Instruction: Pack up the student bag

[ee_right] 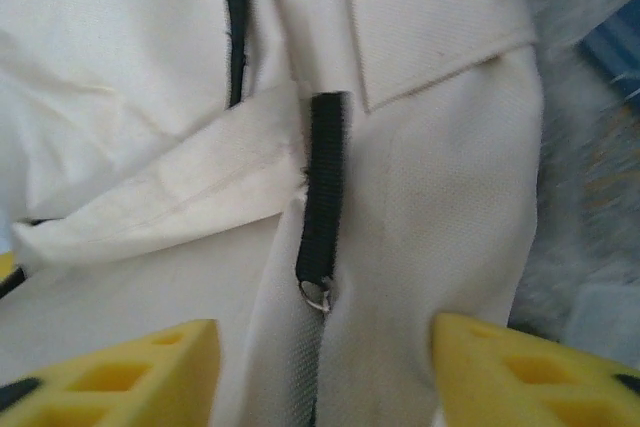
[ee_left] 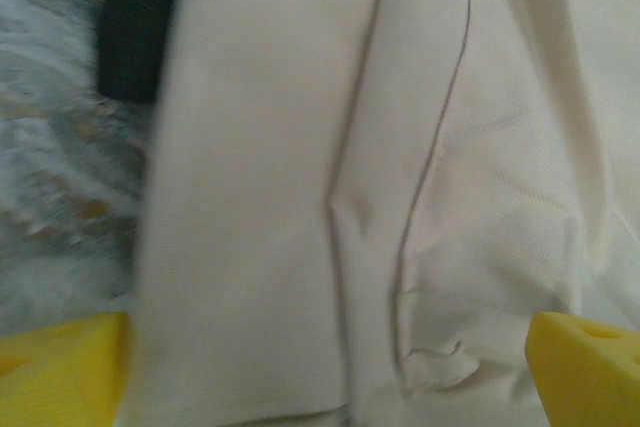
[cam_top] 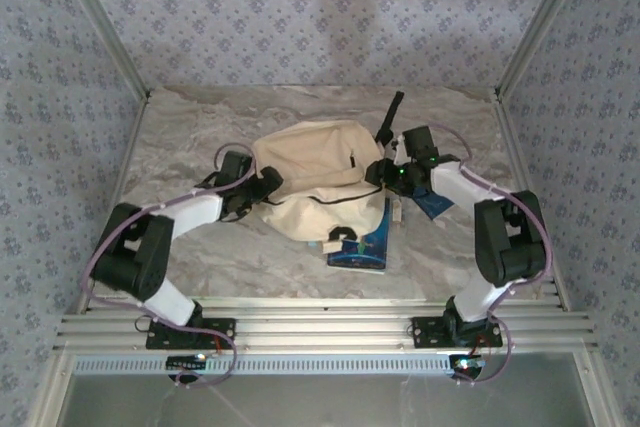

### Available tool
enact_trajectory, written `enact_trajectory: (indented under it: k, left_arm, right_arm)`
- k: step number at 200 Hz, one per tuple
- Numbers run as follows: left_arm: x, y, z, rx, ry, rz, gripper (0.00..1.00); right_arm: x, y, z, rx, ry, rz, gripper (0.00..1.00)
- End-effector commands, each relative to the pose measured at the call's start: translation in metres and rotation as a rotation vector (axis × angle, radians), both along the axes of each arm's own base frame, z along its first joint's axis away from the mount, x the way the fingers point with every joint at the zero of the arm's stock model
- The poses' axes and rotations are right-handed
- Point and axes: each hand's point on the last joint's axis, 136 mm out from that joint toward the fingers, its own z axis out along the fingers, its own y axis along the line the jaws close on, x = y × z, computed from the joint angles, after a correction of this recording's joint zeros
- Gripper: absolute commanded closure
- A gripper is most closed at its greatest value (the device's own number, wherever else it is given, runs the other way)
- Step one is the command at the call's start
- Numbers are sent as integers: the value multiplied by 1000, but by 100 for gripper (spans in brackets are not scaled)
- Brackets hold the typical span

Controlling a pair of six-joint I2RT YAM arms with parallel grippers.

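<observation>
The bag (cam_top: 310, 172) is lying slumped in the middle of the table (cam_top: 200, 242), between the two arms. That is sensible, since either arm is reaching it without stretching. A blue book (cam_top: 362, 242) is lying at its near right edge, touching the fabric. No part of the book is inside yet.

The left tool (cam_top: 266, 187) is hanging at the bag's left side. In its wrist view the fingers (ee_left: 60, 372) are standing fully released, one near each lower corner, with cream cloth and a thin dark seam running between them. It is gripping nothing. Its placement looks like getting ready to pinch or pin the soft cloth, so the bag is not sliding when the other side is pulled.

The right tool (ee_right: 325, 377) is working at the bag's right side. Its fingers (ee_right: 130, 372) are parted and straddling a ridge of fabric. Just ahead of them a black zipper pull (ee_right: 322, 187) is hanging with a small metal ring (ee_right: 317, 294) at its end. The jaws are not touching the pull and are clamping on nothing I can see. This aim suggests the zipper is being addressed first, because the book cannot go in until the mouth is opened.

The pull is thin and floppy, so the jaws are needing to advance a little and close squarely across the tab, not on loose cloth.
</observation>
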Motion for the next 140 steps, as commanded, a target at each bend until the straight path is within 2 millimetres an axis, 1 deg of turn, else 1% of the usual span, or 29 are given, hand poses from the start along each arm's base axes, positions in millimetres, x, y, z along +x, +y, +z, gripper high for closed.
enact_trajectory:
  k: [1, 12, 27, 42, 60, 74, 78, 84, 91, 103, 115, 119, 124, 125, 129, 140]
  left_arm:
    - [48, -24, 37, -71, -140, -15, 0]
    - [65, -28, 44, -58, -176, -21, 0]
    - [92, -29, 56, -45, -220, -29, 0]
    - [121, -31, 71, -54, -269, -37, 0]
    - [150, -36, 87, -86, -316, -56, 0]
    - [167, -33, 90, -66, -337, -62, 0]
    - [171, -31, 90, -56, -338, -59, 1]
    - [176, -25, 89, -33, -335, -57, 1]
    - [181, -16, 86, -1, -326, -59, 1]
    - [185, 8, 82, 62, -294, -49, 0]
    - [185, 37, 81, 116, -259, -34, 0]
    - [184, 47, 84, 128, -251, -23, 0]
    - [179, 59, 84, 141, -231, -11, 1]
    - [178, 61, 88, 142, -235, -10, 0]
    - [175, 68, 91, 153, -231, -2, 1]
    - [159, 79, 105, 187, -254, -2, 1]
  right_arm:
    - [-21, 32, 39, 132, -35, 54, 50]
    - [-27, 40, 50, 158, -47, 56, 51]
    - [-35, 56, 62, 213, -59, 73, 51]
    - [-41, 80, 70, 265, -73, 111, 52]
    - [-47, 113, 69, 292, -76, 164, 52]
    - [-49, 139, 66, 311, -87, 190, 52]
    - [-48, 147, 68, 325, -98, 202, 52]
    - [-50, 158, 70, 340, -99, 227, 52]
    - [-50, 165, 73, 345, -99, 251, 50]
    - [-48, 166, 75, 313, -108, 261, 45]
    - [-48, 157, 78, 256, -135, 264, 38]
    - [-48, 152, 79, 228, -145, 265, 36]
    - [-47, 147, 81, 202, -153, 265, 35]
    - [-47, 144, 81, 185, -158, 265, 34]
    - [-46, 138, 82, 155, -166, 261, 33]
    - [-43, 120, 83, 80, -185, 248, 33]
